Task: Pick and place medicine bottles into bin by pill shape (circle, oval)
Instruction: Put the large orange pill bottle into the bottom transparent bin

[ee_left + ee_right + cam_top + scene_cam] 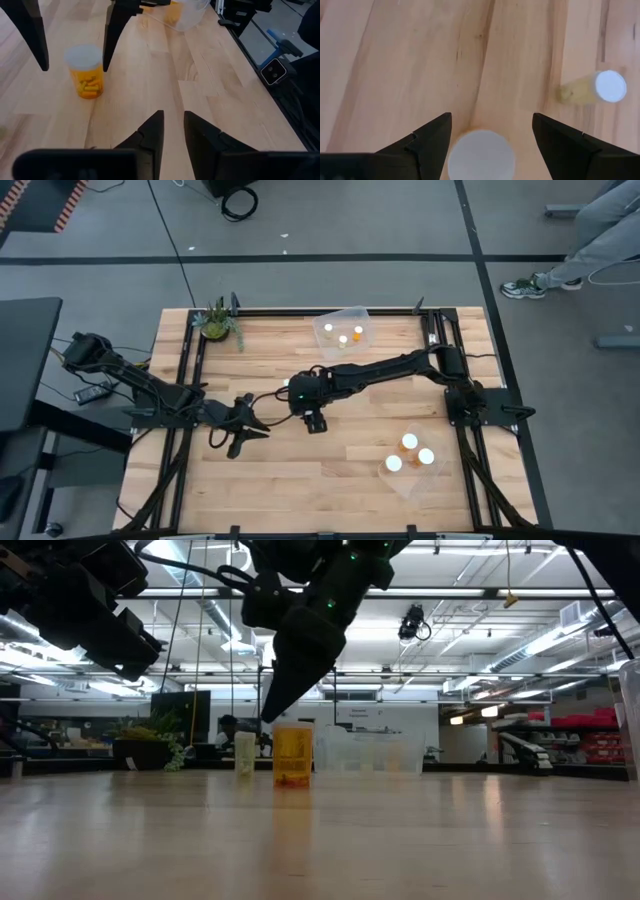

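Note:
An orange medicine bottle (86, 70) with a white cap (480, 156) and yellow oval pills stands upright on the wooden table, near its middle. My right gripper (492, 117) hangs open over it, pointing steeply down. Its fingers (116, 30) stand on either side of the cap without touching. A narrower, paler bottle (597, 88) stands close by, and also shows in the low view (245, 753). My left gripper (173, 131) waits toward the table's left (245, 435). There is a narrow gap between its fingers and nothing in it.
A clear bin (345, 311) at the far edge holds capped bottles. A second clear bin (408, 482) at the near right holds three. A small potted plant (215, 323) stands at the far left corner. Black frame rails run along the table's left and right sides.

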`<state>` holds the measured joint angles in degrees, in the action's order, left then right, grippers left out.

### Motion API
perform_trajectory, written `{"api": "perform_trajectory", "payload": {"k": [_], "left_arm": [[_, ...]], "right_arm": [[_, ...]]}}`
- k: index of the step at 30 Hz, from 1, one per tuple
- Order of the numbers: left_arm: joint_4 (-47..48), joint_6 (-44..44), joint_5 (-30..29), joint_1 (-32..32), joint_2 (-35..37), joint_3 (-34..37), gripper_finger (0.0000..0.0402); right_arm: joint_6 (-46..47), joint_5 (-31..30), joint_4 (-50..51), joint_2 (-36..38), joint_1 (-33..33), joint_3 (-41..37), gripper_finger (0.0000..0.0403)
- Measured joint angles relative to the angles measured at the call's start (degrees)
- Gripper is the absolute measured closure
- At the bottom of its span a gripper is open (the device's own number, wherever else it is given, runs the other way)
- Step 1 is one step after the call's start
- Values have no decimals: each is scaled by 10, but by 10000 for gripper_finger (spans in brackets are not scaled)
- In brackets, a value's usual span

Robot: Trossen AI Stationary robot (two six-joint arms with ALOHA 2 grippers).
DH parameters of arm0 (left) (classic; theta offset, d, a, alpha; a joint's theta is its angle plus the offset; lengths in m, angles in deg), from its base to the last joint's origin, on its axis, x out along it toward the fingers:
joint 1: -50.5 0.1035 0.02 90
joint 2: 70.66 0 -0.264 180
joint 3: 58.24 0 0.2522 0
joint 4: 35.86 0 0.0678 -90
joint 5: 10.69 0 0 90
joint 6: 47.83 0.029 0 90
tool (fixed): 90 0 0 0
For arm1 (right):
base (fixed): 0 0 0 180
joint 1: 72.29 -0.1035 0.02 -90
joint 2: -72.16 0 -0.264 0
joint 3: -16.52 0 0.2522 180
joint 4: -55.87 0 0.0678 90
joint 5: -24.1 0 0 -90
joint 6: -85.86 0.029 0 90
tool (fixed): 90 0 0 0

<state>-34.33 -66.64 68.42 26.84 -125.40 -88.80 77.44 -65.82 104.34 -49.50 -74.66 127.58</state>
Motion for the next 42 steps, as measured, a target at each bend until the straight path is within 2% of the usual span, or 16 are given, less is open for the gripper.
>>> {"api": "perform_trajectory", "payload": {"k": [30,42], "left_arm": [[0,0,0,0,0,0,315],[0,0,0,0,0,0,321]], "right_arm": [[13,15,60,0,-2,-2,118],[18,15,46,-5,2,-26,118]]}}
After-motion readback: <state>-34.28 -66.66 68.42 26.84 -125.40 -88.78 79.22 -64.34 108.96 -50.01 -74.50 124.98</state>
